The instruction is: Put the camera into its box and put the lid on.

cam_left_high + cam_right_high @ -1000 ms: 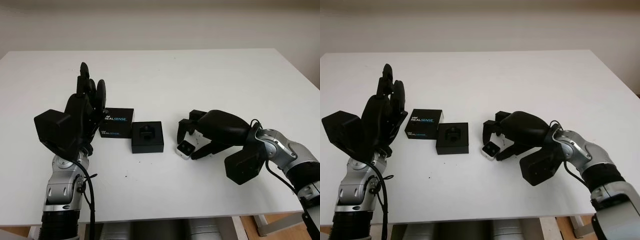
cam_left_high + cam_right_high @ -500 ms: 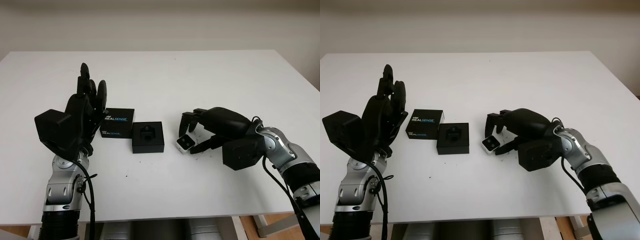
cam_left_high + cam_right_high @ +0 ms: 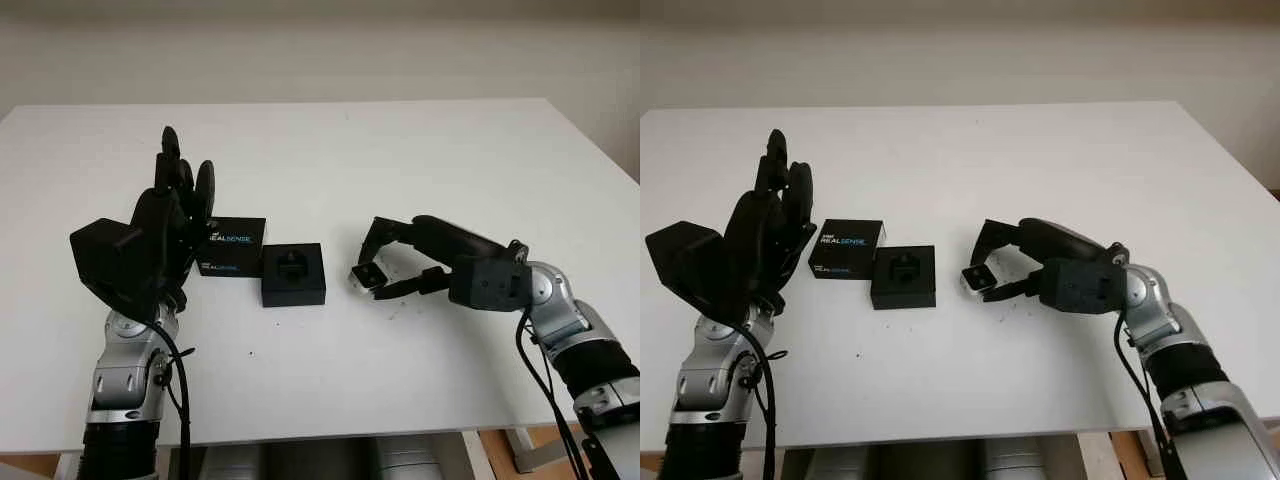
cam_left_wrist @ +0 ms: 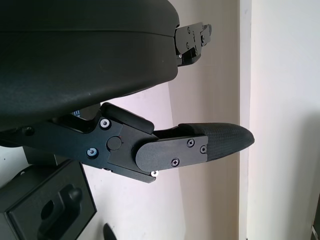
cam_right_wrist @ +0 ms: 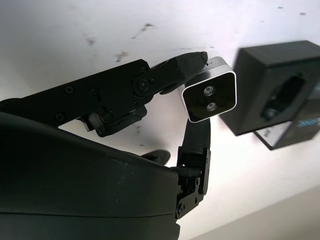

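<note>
Spreading wide and white, the counter carries everything. The left robot hand is raised open beside the lid, probably waiting to fit it. The box sits open-topped, its insert ready. The right robot hand pinches the camera just beside the box, seemingly lined up for insertion.

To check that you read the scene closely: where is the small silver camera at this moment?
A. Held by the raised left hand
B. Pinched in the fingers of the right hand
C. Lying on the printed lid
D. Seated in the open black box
B: the right hand pinches the camera in its fingers, beside the open black box, whose moulded insert has nothing in it.
</note>
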Robot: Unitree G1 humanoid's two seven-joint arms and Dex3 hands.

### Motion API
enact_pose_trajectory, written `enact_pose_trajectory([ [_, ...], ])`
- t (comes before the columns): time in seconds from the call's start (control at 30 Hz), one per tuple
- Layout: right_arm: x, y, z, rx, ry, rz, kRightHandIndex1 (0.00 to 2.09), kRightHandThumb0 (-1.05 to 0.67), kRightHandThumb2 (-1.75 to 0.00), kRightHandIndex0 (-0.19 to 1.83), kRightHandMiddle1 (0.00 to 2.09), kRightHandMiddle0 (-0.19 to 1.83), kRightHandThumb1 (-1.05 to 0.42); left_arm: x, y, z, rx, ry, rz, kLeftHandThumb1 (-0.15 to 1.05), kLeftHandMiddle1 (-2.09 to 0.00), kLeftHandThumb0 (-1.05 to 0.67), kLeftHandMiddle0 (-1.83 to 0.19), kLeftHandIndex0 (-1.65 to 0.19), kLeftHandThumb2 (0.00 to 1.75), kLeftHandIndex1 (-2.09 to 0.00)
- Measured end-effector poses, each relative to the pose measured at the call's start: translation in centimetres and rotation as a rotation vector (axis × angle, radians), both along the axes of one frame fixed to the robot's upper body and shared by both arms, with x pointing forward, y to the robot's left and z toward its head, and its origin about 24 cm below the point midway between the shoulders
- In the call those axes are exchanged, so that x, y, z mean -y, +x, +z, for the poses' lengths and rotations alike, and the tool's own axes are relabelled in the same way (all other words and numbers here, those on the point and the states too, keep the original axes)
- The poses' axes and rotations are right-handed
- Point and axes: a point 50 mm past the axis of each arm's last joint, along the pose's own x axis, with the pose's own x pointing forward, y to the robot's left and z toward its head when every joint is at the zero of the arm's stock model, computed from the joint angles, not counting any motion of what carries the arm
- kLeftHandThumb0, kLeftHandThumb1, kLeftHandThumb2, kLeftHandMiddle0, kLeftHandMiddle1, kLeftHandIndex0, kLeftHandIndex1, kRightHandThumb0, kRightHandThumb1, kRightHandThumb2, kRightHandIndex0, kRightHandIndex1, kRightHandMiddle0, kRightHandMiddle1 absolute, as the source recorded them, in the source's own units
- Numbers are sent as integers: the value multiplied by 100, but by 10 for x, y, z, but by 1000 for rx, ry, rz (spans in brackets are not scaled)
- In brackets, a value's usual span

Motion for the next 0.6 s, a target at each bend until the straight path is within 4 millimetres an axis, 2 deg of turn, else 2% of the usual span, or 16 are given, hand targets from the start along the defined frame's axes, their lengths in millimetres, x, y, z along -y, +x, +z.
enact_pose_trajectory([
  [0.33, -16, -4, 20, 117, 158, -61, 5, -47, -14, 18, 169, 26, -105, 0, 0, 0, -4, 0, 2, 105, 0, -72, 19, 19, 54, 0],
  [0.6, -38, -8, 35, 212, 225, -83, 5, -45, -15, 16, 178, 23, -105, 1, 0, -1, -6, -5, 5, 105, 0, -71, 19, 19, 55, 0],
])
